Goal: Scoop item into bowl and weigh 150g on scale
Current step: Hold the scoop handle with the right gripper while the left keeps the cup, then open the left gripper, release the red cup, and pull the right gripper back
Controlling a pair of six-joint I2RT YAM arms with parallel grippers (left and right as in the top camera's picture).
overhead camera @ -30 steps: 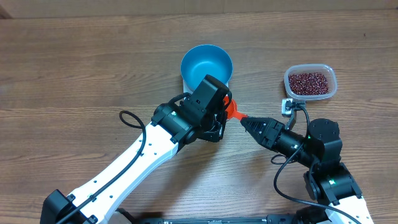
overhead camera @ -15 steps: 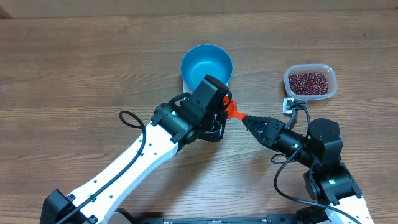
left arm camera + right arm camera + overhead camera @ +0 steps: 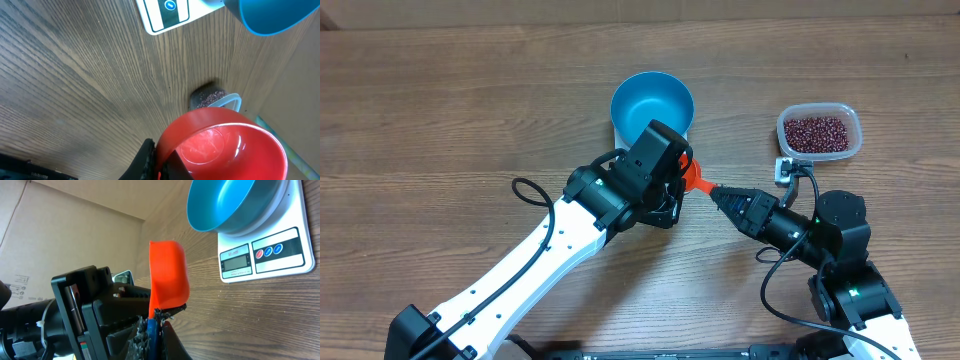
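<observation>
My left pincer [image 3: 682, 172] was closed tight on the red scoop [image 3: 696, 180], gripping it by the cup end. My right pincer [image 3: 712, 193] was closed too. From my right wrist I saw its two fingers [image 3: 150, 332] pinched on the thin lower end of the scoop, with the cup standing up above them. So both pincers held the same scoop, and they met nose to nose over the wooden worktop [image 3: 440, 120].

The scoop hung just beside the blue bowl [image 3: 652, 103], on the side nearest to me and a little to my right. From my left wrist the cup looked shiny and red inside.

The bowl sat on top of the white scale [image 3: 265, 255]. The bowl covered most of the scale from above. The scale's little window and its round buttons stuck out from under the bowl.

The beans [image 3: 817, 131] were small and dark red. They lay in a heap in the clear tub [image 3: 857, 135]. The tub stood on the worktop off to my right, well apart from the bowl and the scale.
</observation>
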